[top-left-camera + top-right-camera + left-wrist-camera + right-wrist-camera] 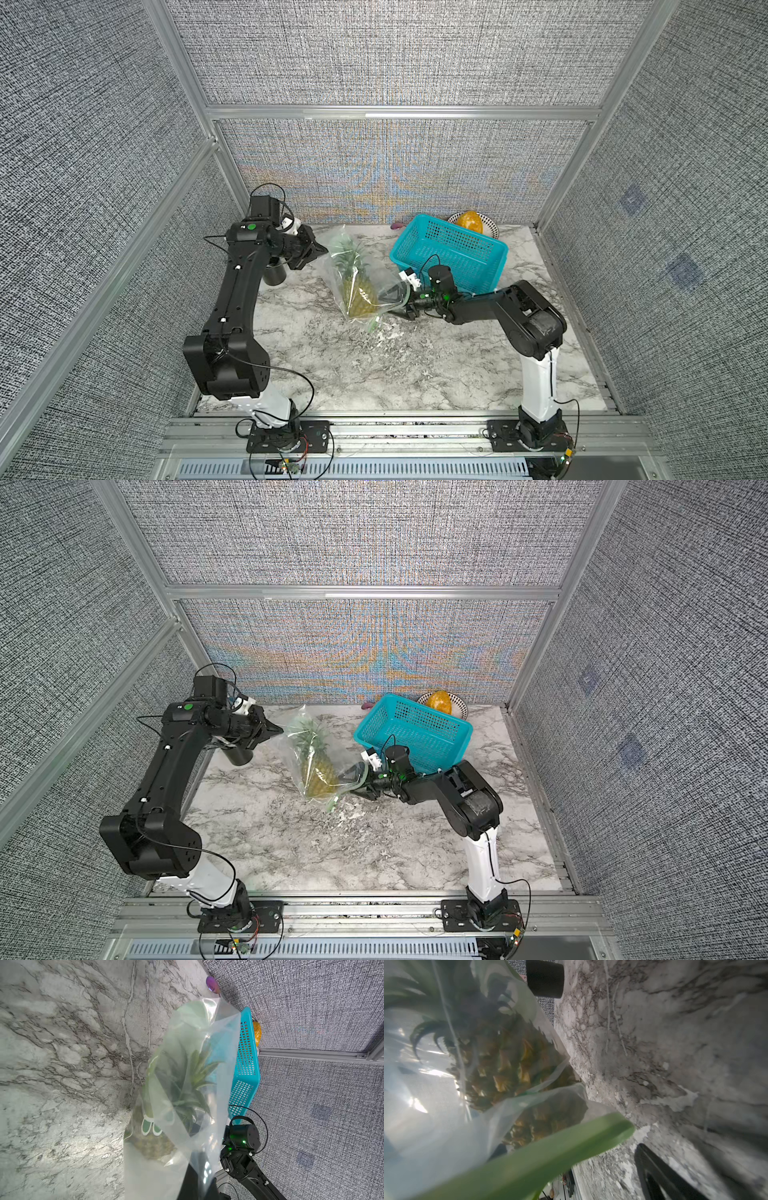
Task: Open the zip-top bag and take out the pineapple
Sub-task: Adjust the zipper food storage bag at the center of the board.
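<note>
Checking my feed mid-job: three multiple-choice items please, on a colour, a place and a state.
1. What colour is the perforated plastic basket? A. red B. teal C. white
2. Where is the small yellow-scaled pineapple with the green leaf crown? A. in the clear crinkly plastic zip-top bag B. in that basket C. held unwrapped in the air
3. How is the left gripper? A. wide open B. shut on the bag's corner C. out of view
Answers: B, teal mesh in both top views; A, plastic wraps it in both wrist views; B, it pinches the plastic, closed.
</note>
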`<state>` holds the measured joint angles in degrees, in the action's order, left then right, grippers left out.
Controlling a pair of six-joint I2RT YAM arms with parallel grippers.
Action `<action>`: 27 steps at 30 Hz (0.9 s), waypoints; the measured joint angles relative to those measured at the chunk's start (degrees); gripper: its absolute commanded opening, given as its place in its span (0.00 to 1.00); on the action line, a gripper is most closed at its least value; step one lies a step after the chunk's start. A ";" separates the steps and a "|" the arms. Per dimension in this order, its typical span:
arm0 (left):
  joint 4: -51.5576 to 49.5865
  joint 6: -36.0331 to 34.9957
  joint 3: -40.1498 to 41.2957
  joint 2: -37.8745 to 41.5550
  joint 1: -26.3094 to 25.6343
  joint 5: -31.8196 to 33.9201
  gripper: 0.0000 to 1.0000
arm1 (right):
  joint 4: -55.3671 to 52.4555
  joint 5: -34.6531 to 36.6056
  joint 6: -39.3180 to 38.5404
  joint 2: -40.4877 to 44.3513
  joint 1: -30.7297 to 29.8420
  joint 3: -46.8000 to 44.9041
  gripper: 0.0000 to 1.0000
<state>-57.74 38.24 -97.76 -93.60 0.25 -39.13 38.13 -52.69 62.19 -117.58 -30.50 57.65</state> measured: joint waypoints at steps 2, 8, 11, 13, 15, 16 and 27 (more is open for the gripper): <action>-0.92 0.90 -1.66 0.00 0.00 0.00 0.00 | -1.55 -0.13 -1.97 -0.07 0.42 0.09 0.98; -2.25 1.68 -6.21 -0.04 0.11 -0.11 0.00 | -2.54 -0.50 -6.25 -0.48 1.38 -0.52 0.98; -2.54 2.14 -6.67 0.04 0.11 -0.39 0.00 | -2.58 -0.68 -7.10 -0.48 1.75 -0.83 0.98; -3.37 1.81 -6.01 0.04 0.22 -0.22 0.00 | -3.63 -0.76 -7.08 -0.50 1.84 -1.01 0.98; -4.20 1.99 -5.53 0.20 0.22 -0.22 0.00 | -5.42 -0.76 -5.40 -0.68 2.14 -1.14 0.98; -4.37 2.78 -5.66 0.39 0.15 -0.24 0.00 | -5.81 -0.87 -5.25 -0.59 2.32 -1.14 0.98; -4.35 0.70 0.61 2.56 0.94 0.20 0.00 | -4.85 -1.95 -3.30 -1.09 2.40 -0.94 0.98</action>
<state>-62.08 38.94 -97.14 -91.05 1.19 -38.94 33.28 -54.63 58.89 -118.67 -28.10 56.71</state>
